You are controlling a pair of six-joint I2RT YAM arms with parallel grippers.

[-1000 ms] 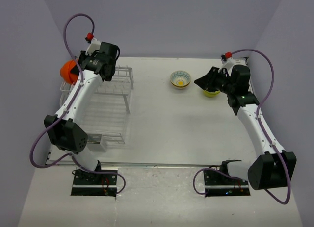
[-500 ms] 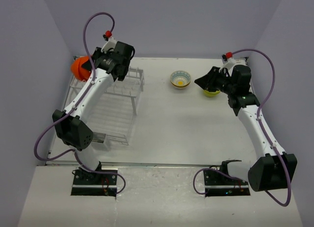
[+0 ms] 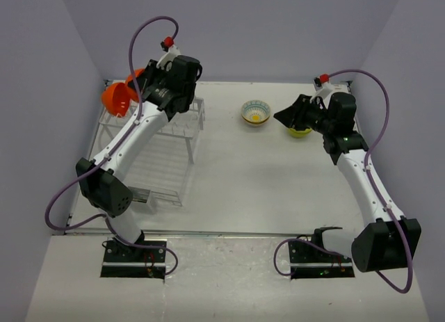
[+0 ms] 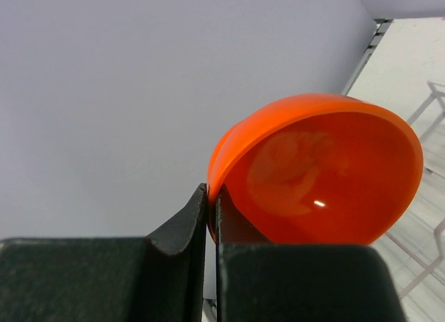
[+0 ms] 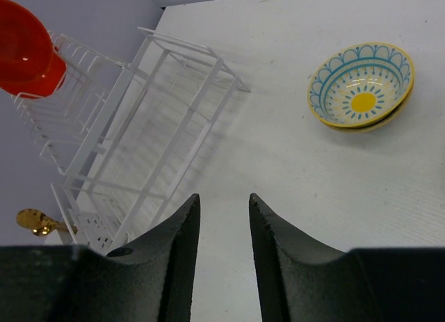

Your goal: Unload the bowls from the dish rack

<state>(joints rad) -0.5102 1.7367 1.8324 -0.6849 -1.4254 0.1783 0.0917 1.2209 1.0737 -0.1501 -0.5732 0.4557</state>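
Observation:
My left gripper [image 3: 135, 82] is shut on the rim of the glossy orange bowl [image 3: 117, 99] and holds it in the air above the far left corner of the dish rack [image 3: 156, 151]. In the left wrist view the fingers pinch the bowl's rim [image 4: 211, 193], and the bowl [image 4: 320, 176] is tipped with its inside facing the camera. The cream bowl with a blue pattern [image 3: 255, 113] sits on the table at the far middle. The lime-green bowl [image 3: 300, 132] sits beside it, partly hidden under my right gripper [image 3: 284, 117], which is open and empty.
The right wrist view shows its open gripper [image 5: 222, 200], the patterned bowl [image 5: 361, 85], the white wire rack [image 5: 139, 134], the orange bowl [image 5: 24, 47] and a gold spoon [image 5: 38, 221] at the rack's cutlery holder. Purple walls close in on the left, right and back.
My left arm has lifted the orange bowl up and to the right, off the rack's far left end. The right arm has not moved.

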